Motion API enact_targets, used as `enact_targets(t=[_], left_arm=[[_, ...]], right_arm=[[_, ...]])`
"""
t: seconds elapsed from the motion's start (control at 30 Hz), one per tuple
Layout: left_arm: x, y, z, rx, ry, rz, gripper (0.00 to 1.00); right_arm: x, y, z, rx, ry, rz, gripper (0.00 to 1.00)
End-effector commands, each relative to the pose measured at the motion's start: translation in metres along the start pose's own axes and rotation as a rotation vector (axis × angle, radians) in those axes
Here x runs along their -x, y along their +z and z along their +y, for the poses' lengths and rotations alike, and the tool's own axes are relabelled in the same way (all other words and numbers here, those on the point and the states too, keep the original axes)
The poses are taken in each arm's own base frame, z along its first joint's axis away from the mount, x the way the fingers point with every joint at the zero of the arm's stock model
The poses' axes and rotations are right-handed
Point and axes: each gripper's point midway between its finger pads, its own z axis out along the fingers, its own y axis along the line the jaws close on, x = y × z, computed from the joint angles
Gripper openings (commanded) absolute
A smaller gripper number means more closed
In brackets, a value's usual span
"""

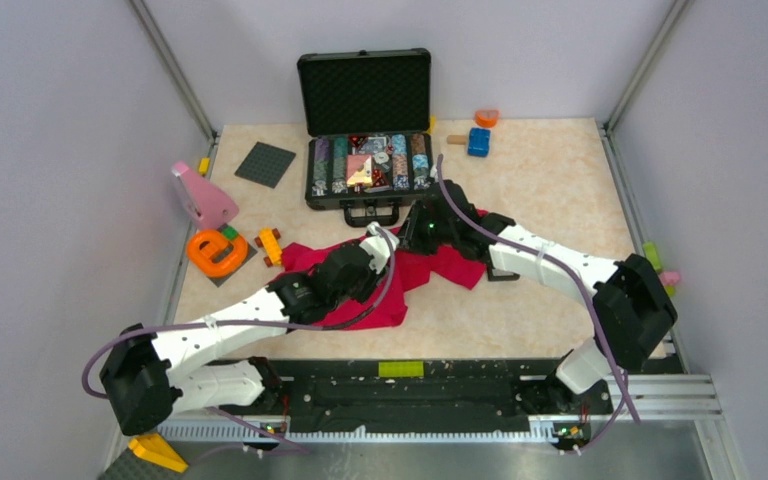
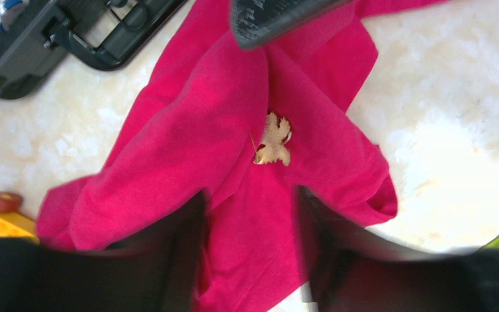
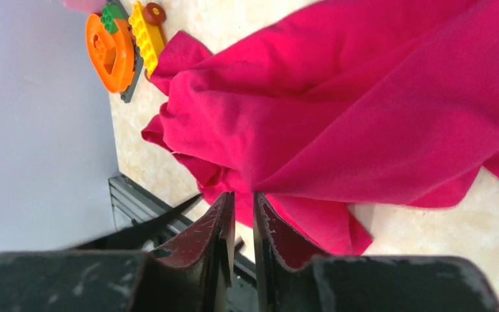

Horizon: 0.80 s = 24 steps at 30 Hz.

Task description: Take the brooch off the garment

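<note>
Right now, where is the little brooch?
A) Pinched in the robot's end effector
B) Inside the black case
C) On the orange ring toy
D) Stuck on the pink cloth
D: in the left wrist view the brooch sits on the pink cloth, just ahead of the open left end effector, whose fingers are not touching it.

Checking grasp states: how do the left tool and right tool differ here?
The left tool is wide open; the right tool is nearly closed, showing only a slit. The left tool points at the brooch, which lies untouched beyond its tips; the right tool sits at a fold of the garment, with no brooch in its view. Whether it pinches that fold is unclear. Both are over the pink garment.
</note>
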Motion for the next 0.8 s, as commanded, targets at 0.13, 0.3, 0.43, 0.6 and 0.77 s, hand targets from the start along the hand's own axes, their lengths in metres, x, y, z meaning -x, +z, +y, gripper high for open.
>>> enact_targets(t=[0.13,0.3,0.43,0.6,0.77], left_arm=[[0.003,0.017,-0.015,-0.066,0.029,-0.029,0.98],[-0.004,0.029,-0.009,-0.011,0.032,-0.013,0.99],[-0.011,0.039,-0.018,-0.062,0.066,0.023,0.90],[-0.024,0.053,-0.024,-0.085,0.095,0.110,0.94],[-0.035,0.070,-0.016,-0.020,0.126,0.209,0.93]], right_arm=[[0.015,0.002,0.008,0.105,-0.033,0.004,0.17],[0.017,0.001,-0.001,0.062,-0.043,0.013,0.27],[0.010,-0.006,-0.024,0.019,-0.087,0.002,0.38],[0.012,-0.026,-0.056,0.042,-0.062,-0.071,0.38],[0.012,-0.044,-0.072,0.050,-0.053,-0.118,0.38]])
